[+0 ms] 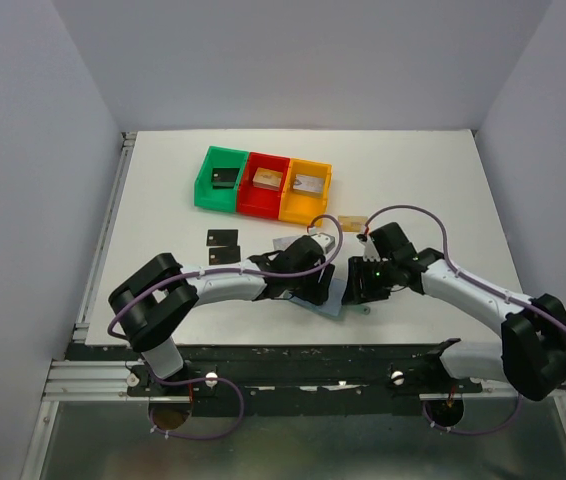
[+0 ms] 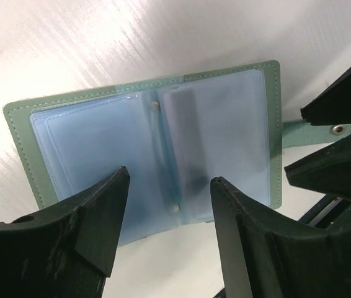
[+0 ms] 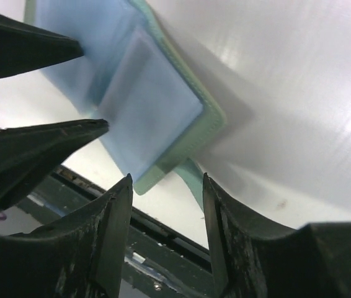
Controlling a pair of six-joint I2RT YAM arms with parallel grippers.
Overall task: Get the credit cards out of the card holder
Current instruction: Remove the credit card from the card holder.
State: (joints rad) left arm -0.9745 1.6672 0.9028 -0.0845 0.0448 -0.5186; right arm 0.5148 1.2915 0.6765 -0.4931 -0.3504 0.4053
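Two arms meet over the holder [image 2: 95, 133], which lies open flat on the table [image 1: 413, 180], blue pockets up, centre of the scene, close to the near edge. On the left gripper [image 2: 169, 180] the jaws stand well apart, nothing between them. Its tips hang over the holder's near edge, either side of the spine fold; contact cannot be told. On the right gripper [image 3: 166, 180] the jaws are likewise apart and empty, just off the holder's right corner, with the tab [image 2: 324, 129] at its tips. A pale rectangle shows through the right pocket [image 3: 154, 102]; card or not, cannot tell. Two black cards [image 1: 223, 237] lie on the table left of the holder, well apart from both grippers. The tan card [image 1: 353, 221] lies far of the right gripper, beside the orange bin [image 1: 303, 210].
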